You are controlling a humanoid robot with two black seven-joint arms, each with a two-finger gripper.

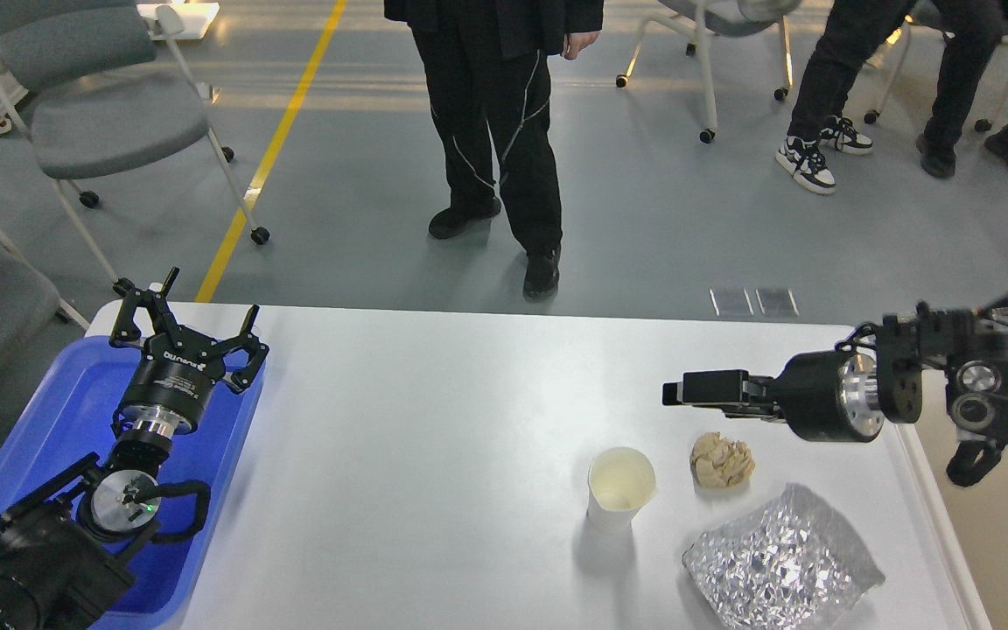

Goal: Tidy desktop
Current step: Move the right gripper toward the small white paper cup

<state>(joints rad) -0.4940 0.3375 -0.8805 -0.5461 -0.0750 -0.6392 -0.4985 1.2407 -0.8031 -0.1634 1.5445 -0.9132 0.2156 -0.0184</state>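
The white desktop (434, 437) fills the lower middle of the head view. On its right part stand an upright, empty white paper cup (619, 486), a crumpled beige paper ball (721, 459) and a crinkled silver foil bag (780, 560). My left gripper (192, 322) is open and empty, hovering over the far end of the blue tray (58, 420). My right gripper (675, 392) points left, above and just behind the paper ball. It is seen side-on, so its fingers cannot be told apart. It holds nothing visible.
The blue tray lies along the desktop's left edge, under my left arm. A person in black (504, 131) stands just beyond the far edge. Grey chairs (110, 114) and seated people are farther back on the floor.
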